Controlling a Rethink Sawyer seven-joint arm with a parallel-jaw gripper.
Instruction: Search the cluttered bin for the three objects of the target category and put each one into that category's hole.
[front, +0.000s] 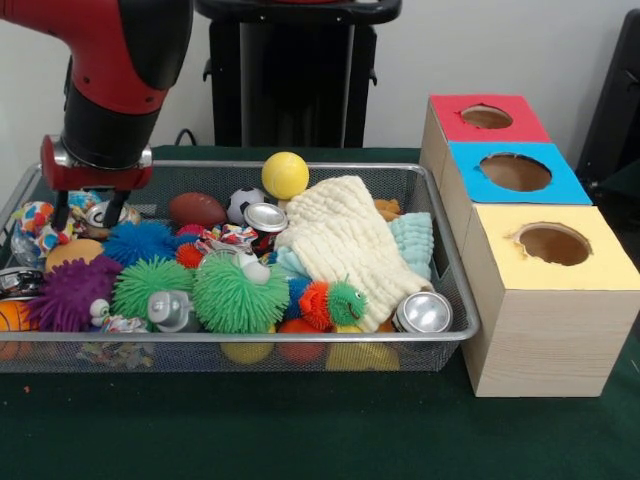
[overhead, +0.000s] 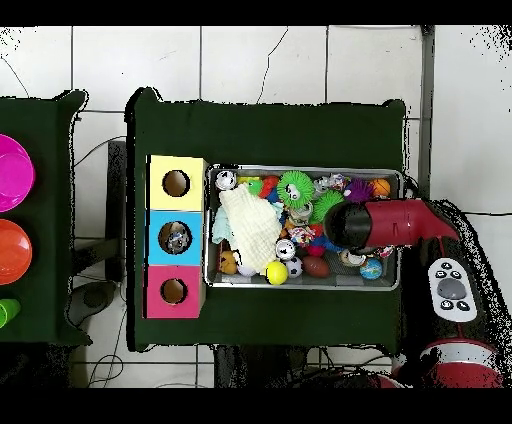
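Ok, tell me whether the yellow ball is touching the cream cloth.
Cannot tell. In the front view the yellow ball sits just behind the cream cloth, and their edges meet in the picture, but neither view shows contact or a gap plainly.

Here's the desk (front: 300, 430), draped in dark green cloth. On it sits a wire-mesh bin (front: 250, 352), crammed with toys, and just beside it a row of three boxes (front: 545, 300) touching end to end, yellow top, blue top, red top, each with a round hole.
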